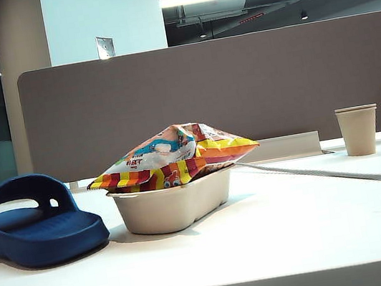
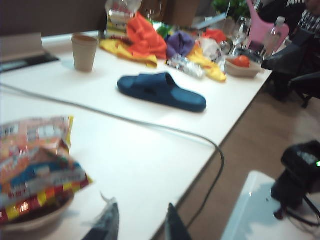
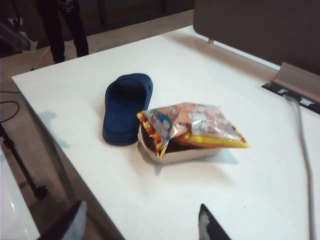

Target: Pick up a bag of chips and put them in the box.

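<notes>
The bag of chips [image 1: 171, 157], striped red, orange and yellow with a light blue patch, lies across the top of the box [image 1: 175, 203], a shallow beige tray near the middle of the table. Both also show in the right wrist view, bag of chips [image 3: 192, 127] resting in the box [image 3: 172, 155]. In the left wrist view the bag of chips [image 2: 35, 165] and the box [image 2: 35, 220] are blurred beside the jaws. My left gripper [image 2: 140, 220] is open and empty, near the table's edge. Well back from the box, my right gripper [image 3: 140, 220] hangs open and empty. Neither arm shows in the exterior view.
A dark blue slipper [image 1: 33, 222] lies left of the box. A beige paper cup [image 1: 358, 129] stands at the back right, with a grey cable [image 1: 326, 174] running across the table. A second blue slipper [image 2: 160, 91] and a heap of colourful cloths [image 2: 150, 40] lie beyond.
</notes>
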